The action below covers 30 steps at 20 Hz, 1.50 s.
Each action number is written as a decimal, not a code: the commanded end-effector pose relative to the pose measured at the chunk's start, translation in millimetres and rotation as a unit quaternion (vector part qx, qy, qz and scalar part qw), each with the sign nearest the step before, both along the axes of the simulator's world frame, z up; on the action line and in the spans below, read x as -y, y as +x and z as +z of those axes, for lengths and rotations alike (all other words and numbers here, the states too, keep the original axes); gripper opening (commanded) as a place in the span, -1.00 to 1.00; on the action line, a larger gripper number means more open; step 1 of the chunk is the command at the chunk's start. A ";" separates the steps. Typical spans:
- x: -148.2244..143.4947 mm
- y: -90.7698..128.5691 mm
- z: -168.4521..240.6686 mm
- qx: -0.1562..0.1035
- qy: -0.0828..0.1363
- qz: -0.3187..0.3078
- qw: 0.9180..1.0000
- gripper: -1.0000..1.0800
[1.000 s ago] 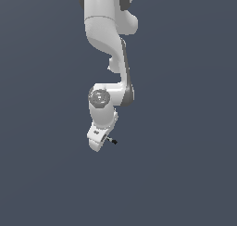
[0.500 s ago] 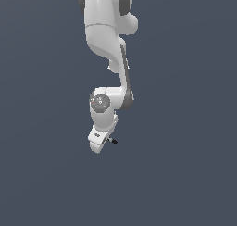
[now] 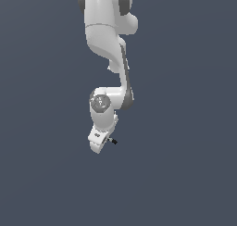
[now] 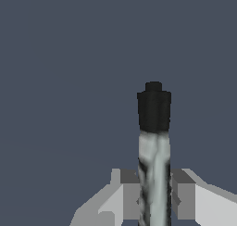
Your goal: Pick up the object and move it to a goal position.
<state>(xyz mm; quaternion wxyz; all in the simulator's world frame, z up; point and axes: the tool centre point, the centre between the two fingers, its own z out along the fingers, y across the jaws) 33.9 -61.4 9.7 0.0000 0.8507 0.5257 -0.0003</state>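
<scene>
Stick (image 3: 113, 141) comes first in the exterior view: only a small dark tip with a paler bit behind it shows, poking out toward the exterior view's right from the lower end of the white arm (image 3: 110, 58). It is too small there to make out more of its shape. The arm hangs down from the top of the picture, bends at a grey-capped joint (image 3: 100, 103), and ends in the white hand block, where the claw (image 3: 107, 141) sits. The fingers themselves are hidden behind the hand block in this view, so how far they are closed cannot be read from here. All around is a plain dark grey-blue backdrop (image 3: 185, 128); the stick touches no surface that can be seen.

In the wrist view the stick (image 4: 154, 146) fills the middle of the picture, seen along its length. Its far end is black with a small rounded cap, and its near part is light grey with darker mottling. The claw (image 4: 154, 199) holds it: a grey finger pad (image 4: 131, 197) presses against one side of the light grey part and a matching pad against the other side, with no gap showing between pads and stick. The jaws stand narrow, closed onto the grey end, while the black end juts well out beyond the fingertips. Behind it lies the same flat dark backdrop (image 4: 60, 81).
</scene>
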 end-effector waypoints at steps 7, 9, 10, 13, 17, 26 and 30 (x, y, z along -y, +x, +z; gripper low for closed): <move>-23.4 -8.4 7.7 0.000 0.000 0.000 1.000 -1.00; -36.0 -13.1 11.8 0.000 0.000 0.000 1.000 -1.00; -43.5 -15.8 14.2 0.000 0.000 0.000 1.000 -1.00; -70.6 -25.5 23.0 0.000 0.000 0.000 1.000 -1.00; -114.0 -40.8 37.1 0.000 0.000 0.000 1.000 -1.00; -196.9 -67.7 64.2 0.000 0.000 0.000 1.000 -1.00; -217.4 -73.5 70.9 0.000 0.000 0.000 1.000 -1.00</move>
